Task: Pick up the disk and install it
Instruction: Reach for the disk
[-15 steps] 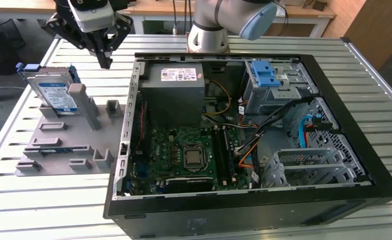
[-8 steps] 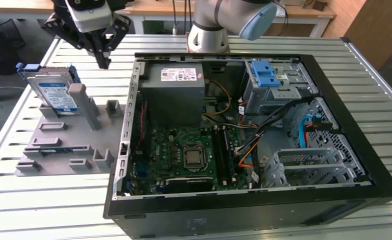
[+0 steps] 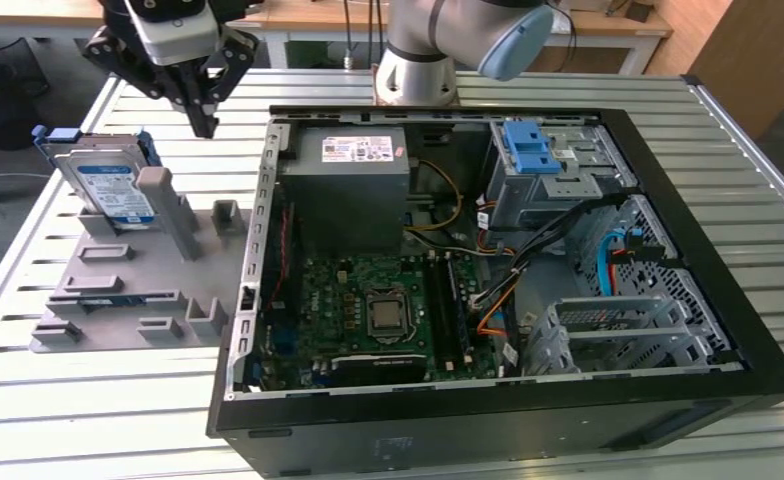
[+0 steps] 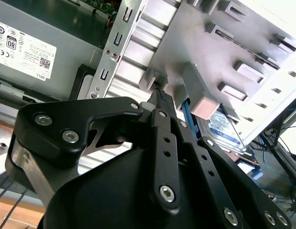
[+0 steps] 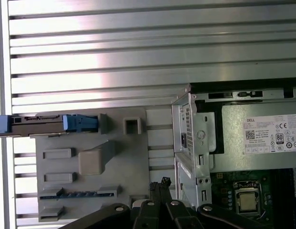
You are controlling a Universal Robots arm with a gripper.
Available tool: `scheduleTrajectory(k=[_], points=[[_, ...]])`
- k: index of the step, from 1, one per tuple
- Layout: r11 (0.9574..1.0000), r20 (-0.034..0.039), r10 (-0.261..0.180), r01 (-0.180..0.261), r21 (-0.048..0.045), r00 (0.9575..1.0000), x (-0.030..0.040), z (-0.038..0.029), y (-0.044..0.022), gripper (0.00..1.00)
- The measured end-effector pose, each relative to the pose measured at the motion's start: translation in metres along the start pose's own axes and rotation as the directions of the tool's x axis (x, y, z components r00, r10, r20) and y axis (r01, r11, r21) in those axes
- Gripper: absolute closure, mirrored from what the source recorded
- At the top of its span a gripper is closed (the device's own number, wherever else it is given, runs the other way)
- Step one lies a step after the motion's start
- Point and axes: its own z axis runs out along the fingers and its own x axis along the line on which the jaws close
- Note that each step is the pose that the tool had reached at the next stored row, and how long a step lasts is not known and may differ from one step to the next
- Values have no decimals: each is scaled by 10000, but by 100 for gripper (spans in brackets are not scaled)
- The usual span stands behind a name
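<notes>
Disk (image 3: 112, 190) stands on its edge in the grey holder (image 3: 112, 300) on the bench (image 3: 99, 420), upper left of the frame. Gripper (image 3: 207, 125) hangs near it, fingers together, holding nothing. If it goes down closed like that, it could bump the disk and tip it over.

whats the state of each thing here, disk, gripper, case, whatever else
disk: standing on edge in the grey holder, not gripped
gripper: shut, holding nothing, raised between disk and case
computer case: lying on its side, open, insides exposed
</notes>
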Motion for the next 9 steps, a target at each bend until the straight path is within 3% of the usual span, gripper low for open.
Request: scheduleTrajectory(k=[9], points=[[10000, -15, 1, -1, 1, 10000, 31, 3, -1, 89]])
